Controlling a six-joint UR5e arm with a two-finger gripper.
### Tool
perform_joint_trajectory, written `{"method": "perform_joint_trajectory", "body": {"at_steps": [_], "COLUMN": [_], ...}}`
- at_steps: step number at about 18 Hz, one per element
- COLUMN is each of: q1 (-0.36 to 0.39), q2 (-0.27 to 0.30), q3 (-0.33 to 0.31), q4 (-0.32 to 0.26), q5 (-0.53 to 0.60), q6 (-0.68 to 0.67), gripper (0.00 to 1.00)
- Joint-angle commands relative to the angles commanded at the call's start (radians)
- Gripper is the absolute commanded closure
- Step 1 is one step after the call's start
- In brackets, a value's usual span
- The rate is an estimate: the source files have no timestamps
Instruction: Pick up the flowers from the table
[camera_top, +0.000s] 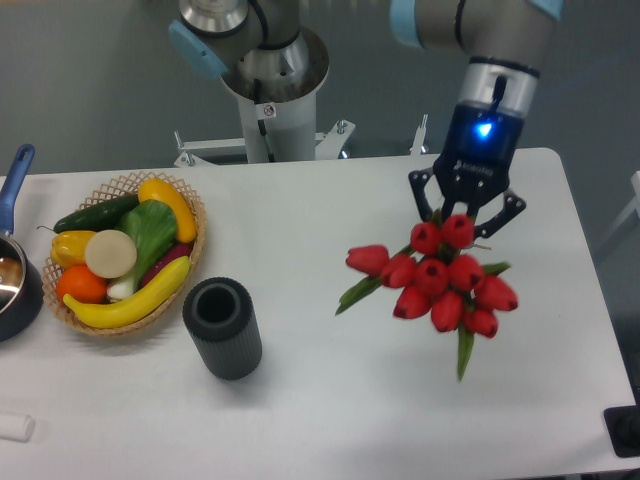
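Observation:
The flowers (440, 280), a bunch of red tulip buds with green leaves, hang in the air over the right part of the white table (330, 400). My gripper (466, 216) is directly above the buds, shut on the stems, which are mostly hidden behind the buds and the fingers. The bunch appears lifted off the tabletop, with a faint shadow under it.
A dark grey cylinder (222, 327) stands left of centre. A wicker basket (130, 252) of fruit and vegetables sits at the left, with a dark pan (14, 280) at the left edge. The robot base (268, 75) rises behind the table.

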Motion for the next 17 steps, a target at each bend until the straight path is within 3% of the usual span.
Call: {"method": "perform_joint_trajectory", "body": {"at_steps": [17], "q1": [0.020], "q2": [0.011], "q3": [-0.002], "q4": [0.000], "q5": [-0.012], "q6": [0.002], "gripper": [0.75]}}
